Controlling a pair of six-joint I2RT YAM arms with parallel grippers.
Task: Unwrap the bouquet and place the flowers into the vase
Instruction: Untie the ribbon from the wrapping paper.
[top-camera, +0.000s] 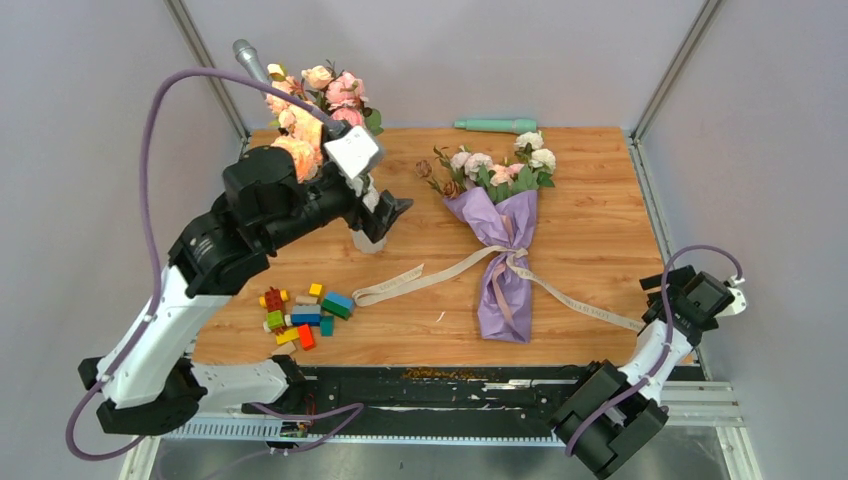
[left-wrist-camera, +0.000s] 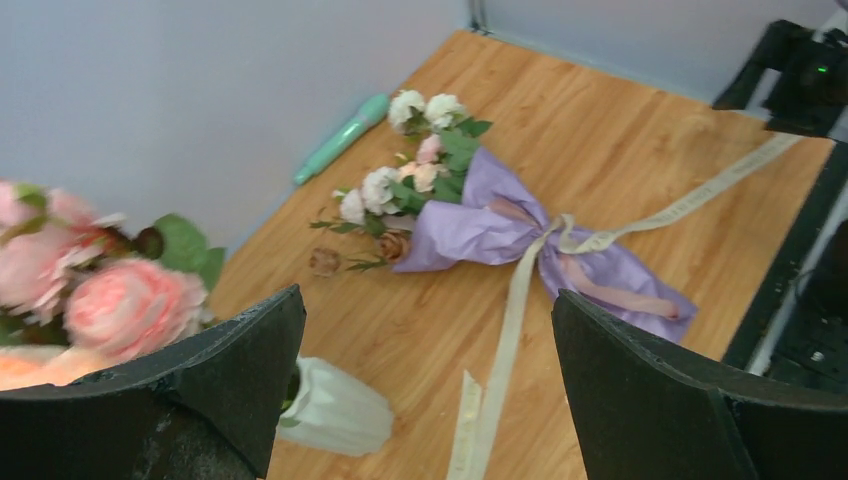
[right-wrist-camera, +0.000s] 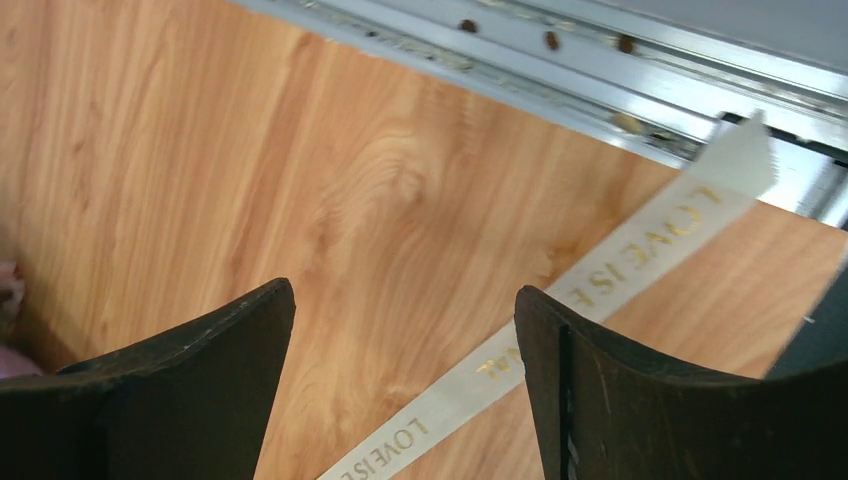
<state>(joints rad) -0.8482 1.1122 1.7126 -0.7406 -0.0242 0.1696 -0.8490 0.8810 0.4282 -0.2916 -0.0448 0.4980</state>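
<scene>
the ribbed white vase (left-wrist-camera: 335, 410) stands just under the left gripper (left-wrist-camera: 428, 300). big peach and pink blooms (left-wrist-camera: 125, 305) crowd beside it, their stems hidden. the bouquet (top-camera: 497, 225) lies mid-table, wrapped in lilac paper, its beige ribbon (top-camera: 400, 284) knotted at the waist with tails trailing both ways. both grippers gape and hold nothing; the right gripper (right-wrist-camera: 402, 295) hangs over a ribbon tail.

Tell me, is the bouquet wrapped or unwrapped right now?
Wrapped: lilac paper closed around the bouquet, beige ribbon looped at its waist.
</scene>
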